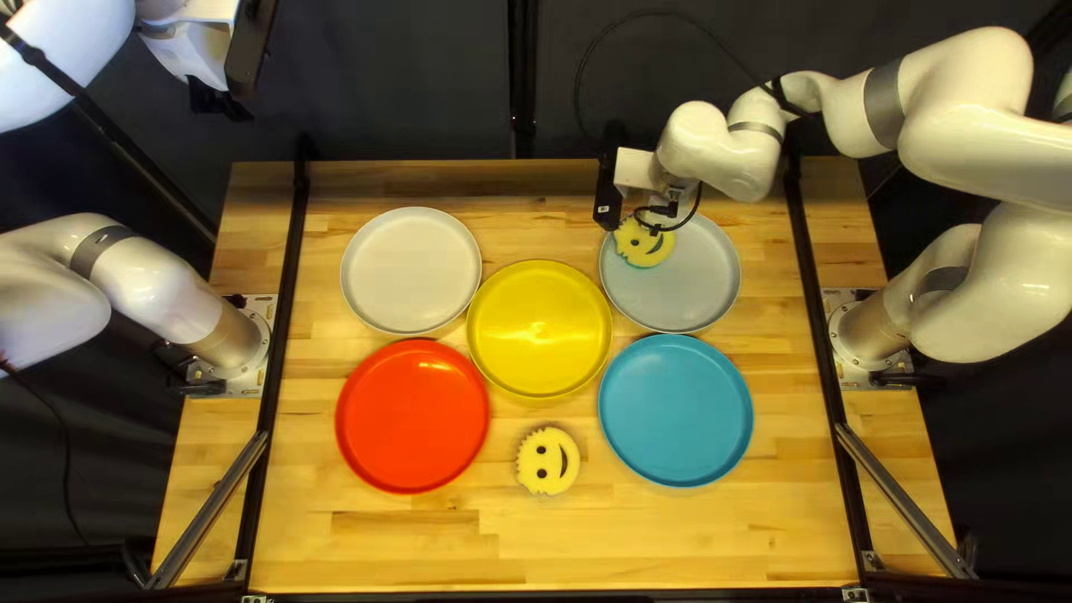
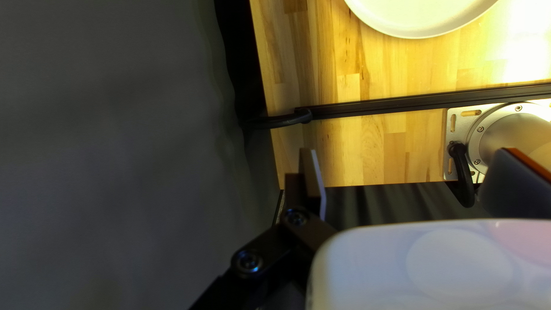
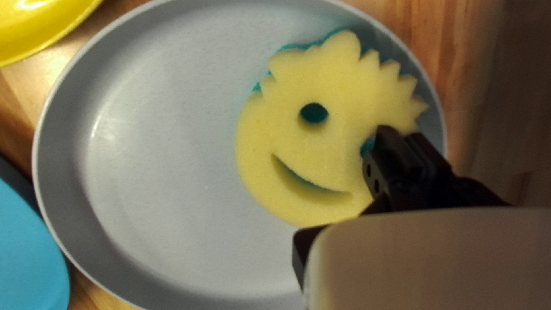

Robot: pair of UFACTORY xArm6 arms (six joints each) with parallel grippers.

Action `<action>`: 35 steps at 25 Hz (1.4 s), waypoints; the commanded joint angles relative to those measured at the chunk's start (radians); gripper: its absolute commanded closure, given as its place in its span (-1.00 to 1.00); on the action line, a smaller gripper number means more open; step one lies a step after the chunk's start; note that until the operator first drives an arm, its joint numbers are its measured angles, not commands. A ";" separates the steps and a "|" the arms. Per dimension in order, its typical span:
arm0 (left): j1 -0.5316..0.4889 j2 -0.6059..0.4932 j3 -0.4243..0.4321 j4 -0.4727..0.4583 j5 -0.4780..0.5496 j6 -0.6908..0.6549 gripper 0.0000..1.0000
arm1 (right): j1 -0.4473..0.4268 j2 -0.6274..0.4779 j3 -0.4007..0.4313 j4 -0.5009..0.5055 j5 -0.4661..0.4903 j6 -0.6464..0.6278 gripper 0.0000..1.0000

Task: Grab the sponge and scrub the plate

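Across the pale wooden tabletop point(image 1: 692, 536), scrubbing is judged incomplete, though the yellow, smiling foam sponge point(image 3: 327, 143) has been set on the round grey plate point(image 3: 160, 172). The left gripper point(image 2: 410, 152) is spread; the sponge on the plate is gripped by the right gripper point(image 1: 609, 207).

Table point(image 1: 670, 536): light wood, strip-jointed, some darker streaks. Five round plates on it. Far side: white plate point(image 1: 411, 270) at left, grey plate point(image 1: 692, 279) at right. Yellow plate point(image 1: 539, 329) in the middle, between them and slightly nearer. Red plate point(image 1: 412, 415) nearer than the white; blue plate point(image 1: 676, 410) nearer than the grey. Yellow smiley-faced sponge point(image 1: 548, 460) flat on the wood, between red and blue. Dark rail point(image 1: 281, 335) along left side, another dark rail point(image 1: 821, 335) along right.
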 commanded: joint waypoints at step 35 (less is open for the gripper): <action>0.000 0.000 0.000 0.000 0.000 0.000 -1.00 | -0.123 -0.121 0.103 0.075 -0.032 -0.224 1.00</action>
